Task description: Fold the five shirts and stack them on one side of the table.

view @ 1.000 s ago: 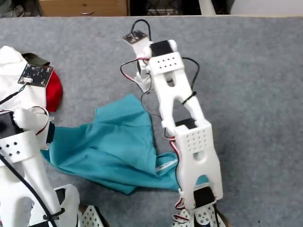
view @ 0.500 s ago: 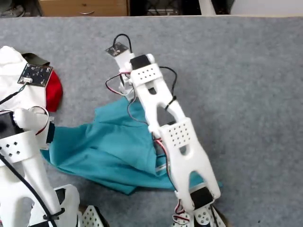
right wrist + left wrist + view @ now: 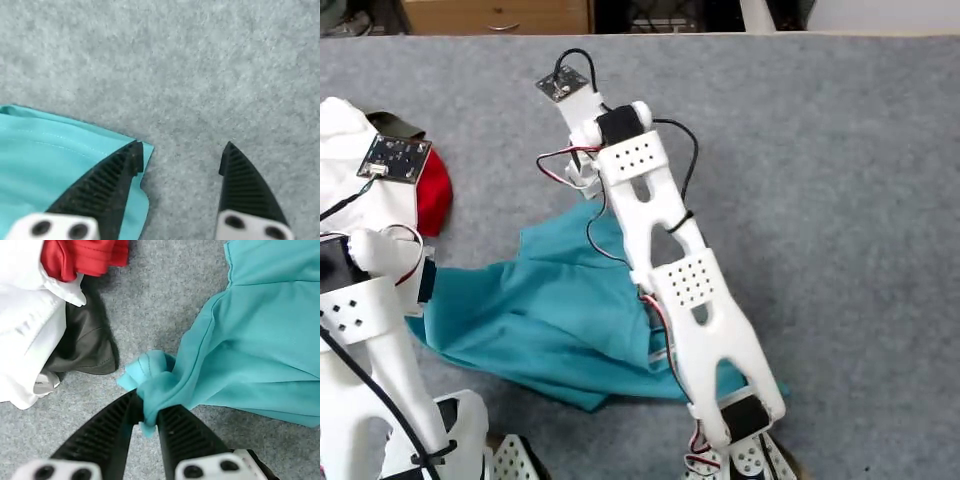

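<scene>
A teal shirt (image 3: 550,310) lies crumpled and partly spread at the middle front of the grey table. My left gripper (image 3: 145,407) is shut on a bunched corner of the teal shirt (image 3: 260,350) at its left end. My right gripper (image 3: 182,150) hangs open just over the table at the shirt's far corner (image 3: 50,160). One of its fingers lies over the cloth's edge and the other over bare table. A pile of a white shirt (image 3: 350,160), a red shirt (image 3: 435,190) and a dark shirt (image 3: 85,345) sits at the table's left side.
The grey felt table top (image 3: 840,180) stretches wide to the right of the arms. A wooden cabinet (image 3: 495,15) stands beyond the table's far edge. The right arm (image 3: 670,270) reaches across the teal shirt's right part.
The right arm has swung left and its gripper now hangs at the teal shirt's far corner. The left arm and the shirt have kept still.
</scene>
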